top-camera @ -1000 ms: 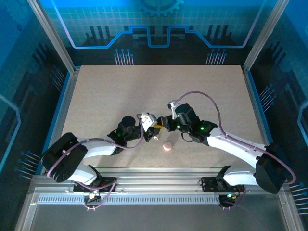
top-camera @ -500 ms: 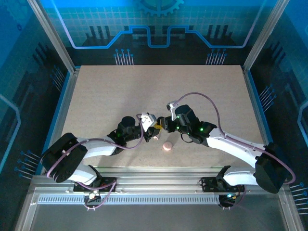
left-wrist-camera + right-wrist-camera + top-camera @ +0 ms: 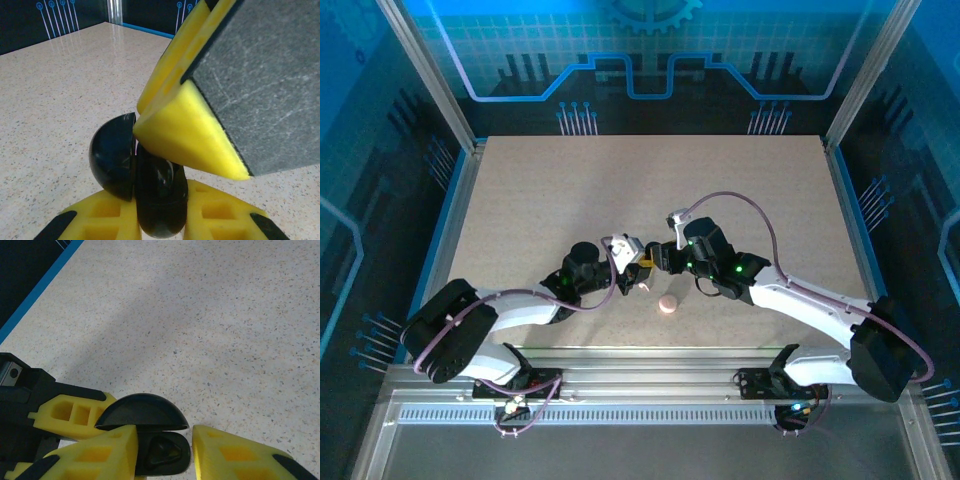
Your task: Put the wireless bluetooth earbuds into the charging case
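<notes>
Black case (image 3: 667, 304) above speckled table (image 3: 570, 190)

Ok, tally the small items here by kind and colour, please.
black charging case: 1, open, held in the left gripper
black earbud: 1, apparently seated in that case
pink round piece: 1, on the table
small pink piece: 1, beside the left gripper
Total: 4 that can be made out

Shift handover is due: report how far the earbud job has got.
Done, apparently: the black case is open and a dark earbud seems seated inside. In hand: the left pincer clamps the case while the right pincer stands parted around it. Remaining: a small pink item lies loose on the table; the lid is not yet shut.
</notes>
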Available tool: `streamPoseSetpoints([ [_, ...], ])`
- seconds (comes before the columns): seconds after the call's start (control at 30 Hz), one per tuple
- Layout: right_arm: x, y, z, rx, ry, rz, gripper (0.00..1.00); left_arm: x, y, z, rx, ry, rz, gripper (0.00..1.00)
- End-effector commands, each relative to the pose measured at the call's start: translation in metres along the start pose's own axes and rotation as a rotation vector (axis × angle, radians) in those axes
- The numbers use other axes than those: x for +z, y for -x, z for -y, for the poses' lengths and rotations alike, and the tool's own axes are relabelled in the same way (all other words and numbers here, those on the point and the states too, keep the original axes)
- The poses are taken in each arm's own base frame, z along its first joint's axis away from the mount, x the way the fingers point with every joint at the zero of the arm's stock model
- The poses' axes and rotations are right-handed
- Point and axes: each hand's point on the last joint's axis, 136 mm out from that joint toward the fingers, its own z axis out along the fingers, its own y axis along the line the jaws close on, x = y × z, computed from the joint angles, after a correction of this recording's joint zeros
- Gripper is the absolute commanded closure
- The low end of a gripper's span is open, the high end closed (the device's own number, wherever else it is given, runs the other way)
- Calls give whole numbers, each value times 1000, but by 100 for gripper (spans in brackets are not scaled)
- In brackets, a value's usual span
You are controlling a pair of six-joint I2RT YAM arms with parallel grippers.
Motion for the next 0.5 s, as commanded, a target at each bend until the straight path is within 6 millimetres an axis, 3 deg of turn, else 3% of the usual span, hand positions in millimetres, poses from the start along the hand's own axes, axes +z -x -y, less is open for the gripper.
streamPoseSetpoints([
  [0.0,-4,-3,-11,4,49,-5,63,-4,23,4,39,-13,75,85],
  [0.2,-12,7,-11,27,65,29,56,-4,23,5,38,-17,76,85],
  [0.47,-38,28,-6,69,164,114,53,-10,25,18,81,-78,107,85],
])
